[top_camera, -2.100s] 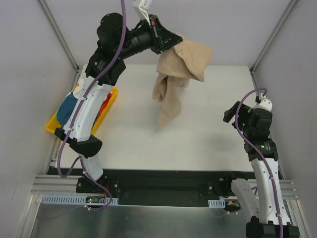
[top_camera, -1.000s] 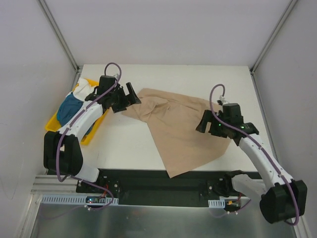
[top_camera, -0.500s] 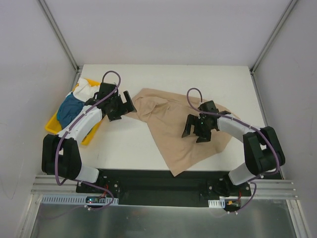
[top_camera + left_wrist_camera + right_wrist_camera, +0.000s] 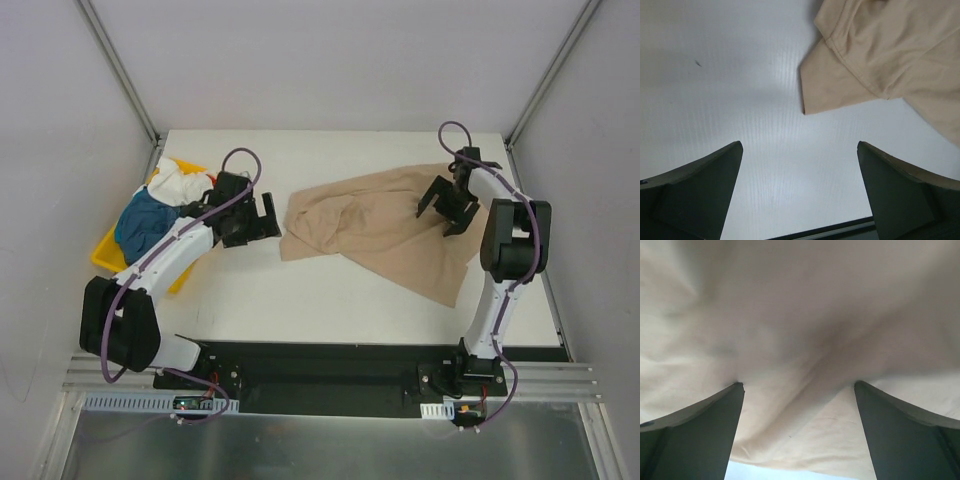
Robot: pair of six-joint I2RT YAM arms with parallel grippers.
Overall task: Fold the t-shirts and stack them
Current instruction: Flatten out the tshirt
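A tan-beige t-shirt (image 4: pixel 375 225) lies crumpled and spread on the white table (image 4: pixel 300 300), from the middle toward the right. My left gripper (image 4: pixel 263 221) is open just left of its left edge, and in the left wrist view only bare table lies between its fingers (image 4: pixel 715 185), with a shirt corner (image 4: pixel 875 55) ahead. My right gripper (image 4: pixel 447 205) is open low over the shirt's back right part. In the right wrist view the cloth (image 4: pixel 800 330) fills the frame between the fingers (image 4: pixel 900 425). A teal-blue t-shirt (image 4: pixel 138 222) and a white one (image 4: pixel 178 180) lie heaped in the tray.
The shallow yellow tray (image 4: pixel 108 258) sits at the table's left edge, partly under my left arm. Grey walls close in the table at the back and both sides. A black rail (image 4: pixel 330 362) runs along the near edge.
The tan shirt has been dragged toward the back right, and its tail no longer reaches the front edge. My right gripper moved from the middle to the back right. The left gripper came down from high up and opened.
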